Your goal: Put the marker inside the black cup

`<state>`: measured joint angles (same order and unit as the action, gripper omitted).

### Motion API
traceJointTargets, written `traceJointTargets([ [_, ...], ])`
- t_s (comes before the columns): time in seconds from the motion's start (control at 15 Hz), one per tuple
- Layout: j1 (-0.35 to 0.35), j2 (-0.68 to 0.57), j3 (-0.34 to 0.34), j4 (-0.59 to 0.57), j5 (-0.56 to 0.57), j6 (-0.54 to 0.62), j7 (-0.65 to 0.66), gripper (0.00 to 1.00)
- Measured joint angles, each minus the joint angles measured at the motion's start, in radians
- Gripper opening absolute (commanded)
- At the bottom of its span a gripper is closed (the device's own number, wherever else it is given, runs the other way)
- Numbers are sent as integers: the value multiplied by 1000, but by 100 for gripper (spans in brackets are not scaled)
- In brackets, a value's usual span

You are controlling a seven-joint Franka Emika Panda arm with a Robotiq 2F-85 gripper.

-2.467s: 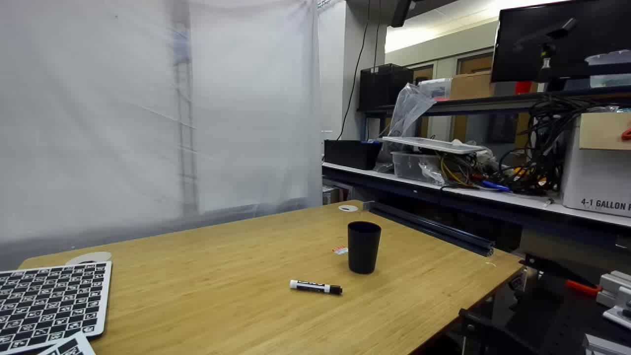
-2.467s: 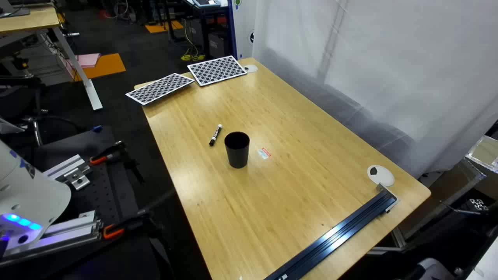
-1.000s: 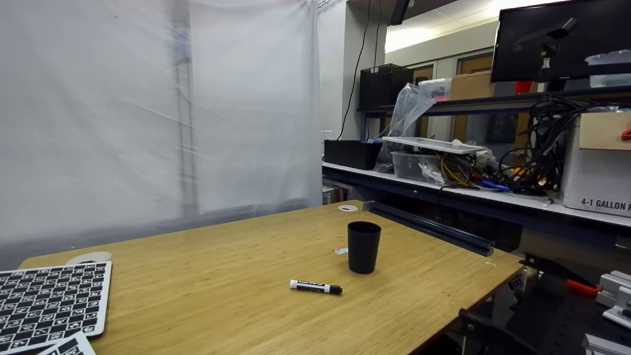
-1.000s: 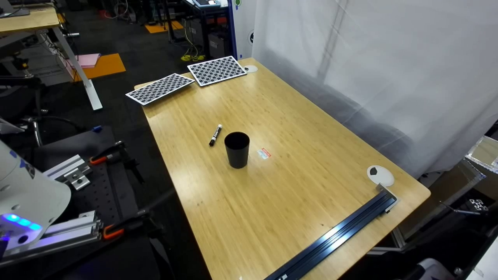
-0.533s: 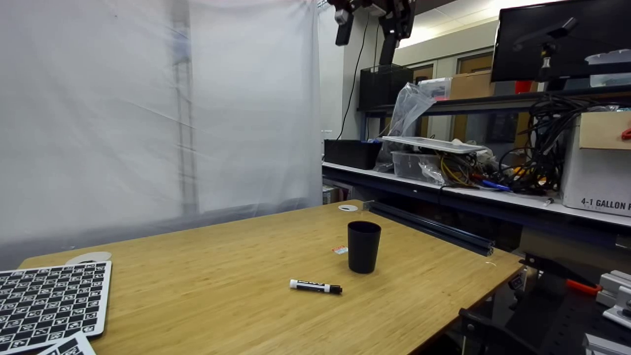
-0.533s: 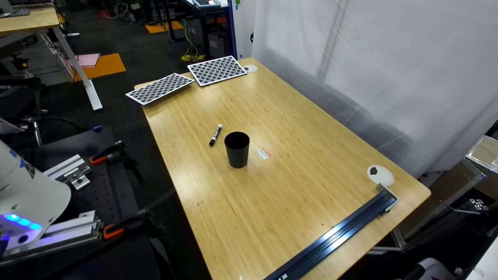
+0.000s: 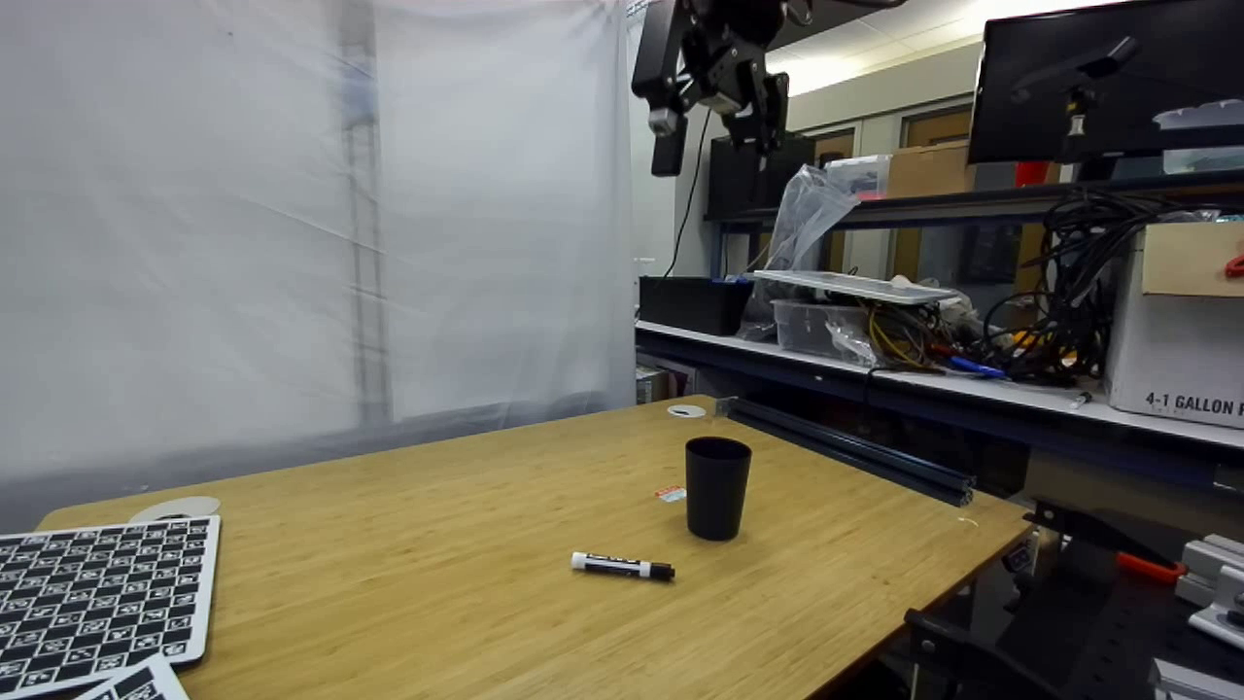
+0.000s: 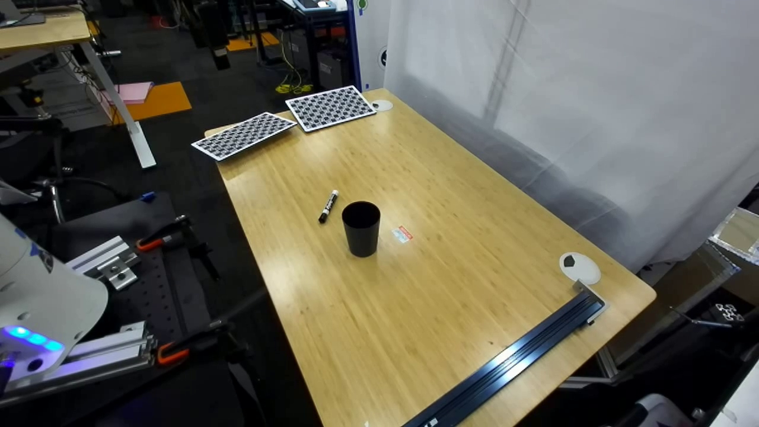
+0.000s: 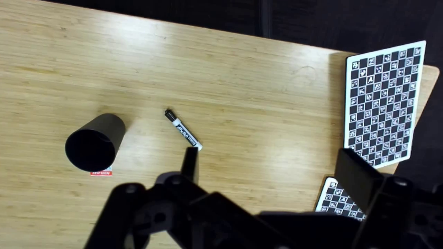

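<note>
Your gripper (image 7: pixel 719 148) hangs high above the wooden table (image 7: pixel 408 593), its 2 black fingers (image 9: pixel 189 164) pointing down and spread wide. The wrist view shows the broad gap between them most clearly, looking past them onto the tabletop.

The marker (image 7: pixel 622 566) lies on its side on the table, outside the cup (image 7: pixel 717 494) and near it, but apart. It has a black cap, a white opposite end and a black label with white lettering. In the wrist view its white end appears just beside the tip of the finger at that view's left, though the gripper is well above it. The cup is plain black and stands upright, its round mouth facing up.

Just beside the cup, a small red and white sticker (image 8: pixel 402 233) lies flat on the table. 2 black-and-white checkered boards (image 8: pixel 331 108) sit at an end of the table; 1 juts past the edge. A long dark metal bar (image 8: pixel 510 359) lies along the opposite end. A pale hanging sheet (image 8: pixel 569 89) runs beside the table's long side. At the left of an exterior view you have the white base of your arm (image 8: pixel 53 293), with a row of 3 blue lights glowing on it. In an exterior view, shelves (image 7: pixel 972 402) to the right hold boxes (image 7: pixel 1181 350), a clear bin (image 7: pixel 821 329) and tangled cables (image 7: pixel 1069 282).
</note>
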<state>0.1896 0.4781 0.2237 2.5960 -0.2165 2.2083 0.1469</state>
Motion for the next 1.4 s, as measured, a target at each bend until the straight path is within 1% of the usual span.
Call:
traceJointTargets([
  [0.33, 0, -101, -8, 43, 0, 99, -33, 100],
  [0.73, 1, -224, -9, 48, 9, 175, -41, 100],
  [0.87, 1, -277, -8, 48, 18, 219, -50, 100],
  [1.0, -1, -361, -11, 47, 49, 277, -59, 100],
  [1.2, -19, -542, -44, 19, 140, 378, -59, 100],
  [1.27, -26, -607, -64, -10, 177, 403, -56, 100],
  [1.4, -35, -742, -113, -115, 257, 433, -43, 100],
])
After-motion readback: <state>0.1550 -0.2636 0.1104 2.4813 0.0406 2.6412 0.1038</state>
